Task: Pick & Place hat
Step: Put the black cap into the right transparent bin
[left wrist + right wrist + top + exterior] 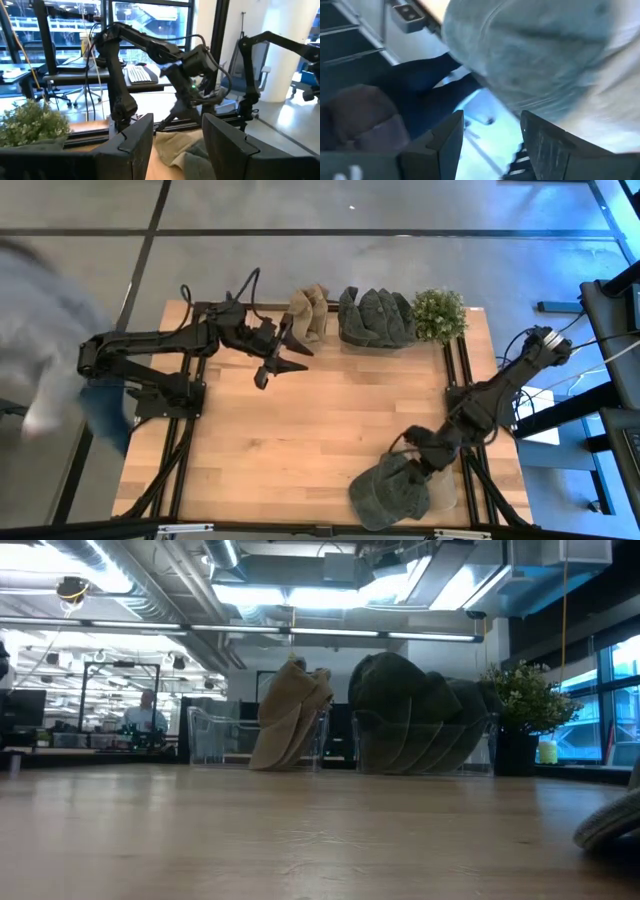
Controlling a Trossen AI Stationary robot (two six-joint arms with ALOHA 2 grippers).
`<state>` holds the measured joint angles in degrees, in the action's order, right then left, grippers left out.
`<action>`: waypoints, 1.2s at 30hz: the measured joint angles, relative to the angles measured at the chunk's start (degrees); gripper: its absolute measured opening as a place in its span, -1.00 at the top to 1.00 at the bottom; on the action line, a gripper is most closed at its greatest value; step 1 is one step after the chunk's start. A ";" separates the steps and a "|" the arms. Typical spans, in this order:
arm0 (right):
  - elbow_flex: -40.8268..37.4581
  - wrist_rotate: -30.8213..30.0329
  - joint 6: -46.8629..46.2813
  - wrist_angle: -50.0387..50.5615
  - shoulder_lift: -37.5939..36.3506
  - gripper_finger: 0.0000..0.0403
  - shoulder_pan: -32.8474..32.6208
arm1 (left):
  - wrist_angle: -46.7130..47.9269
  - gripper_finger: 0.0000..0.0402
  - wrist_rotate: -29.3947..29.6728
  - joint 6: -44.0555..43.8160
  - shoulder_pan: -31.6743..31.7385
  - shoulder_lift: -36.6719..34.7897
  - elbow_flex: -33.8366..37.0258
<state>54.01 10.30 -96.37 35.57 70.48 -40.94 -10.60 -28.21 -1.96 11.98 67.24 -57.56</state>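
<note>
Right gripper (425, 463) over grey-green hat (390, 492) at table's near right corner, across from potted plant (438, 313); fingers parted, nothing clenched. Best lowered squarely onto crown before pinching. Left gripper (283, 358) idle, spread, near tan hats (309, 314).

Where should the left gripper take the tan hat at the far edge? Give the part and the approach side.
Grip the top of the tan hat. It stands on edge in a clear holder, with its top poking above the holder's walls. The open left gripper should probably come from above on the table side, since the green hats crowd the other flank.
</note>
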 joint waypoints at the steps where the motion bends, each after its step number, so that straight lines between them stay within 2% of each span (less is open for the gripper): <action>1: -1.24 -0.03 -1.67 -2.90 0.00 0.02 -0.86 | -0.01 0.17 0.00 0.05 0.15 0.04 0.00; 7: -6.95 -0.43 -11.63 -14.71 0.00 0.02 -6.31 | 0.07 0.18 0.03 -0.28 0.56 0.13 0.00; 10: -7.78 -3.05 -14.37 -13.65 0.39 0.02 -9.27 | 0.07 0.19 0.03 -0.29 0.54 0.13 0.00; 16: -9.72 -3.01 -18.88 -12.89 3.36 0.02 -13.98 | 0.50 0.18 0.03 -0.31 0.55 0.13 0.00; 20: -10.15 -3.63 -20.31 -12.74 6.74 0.02 -15.27 | 0.50 0.17 0.03 -0.31 0.54 0.13 0.00; 24: -10.15 -7.63 -19.32 -13.80 9.28 0.02 -15.52 | 0.51 0.19 0.03 -0.33 0.54 0.13 0.00; 32: -10.13 -8.41 -18.63 -13.74 12.30 0.02 -15.73 | 0.49 0.18 0.03 -0.61 0.54 0.15 0.00; 36: -10.14 -15.24 -18.42 -17.43 12.35 0.02 -16.81 | 0.49 0.17 0.03 -1.75 0.54 0.15 0.00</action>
<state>43.87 -4.93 -114.78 18.13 82.83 -57.75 -10.11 -28.18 -3.71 12.51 67.40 -57.56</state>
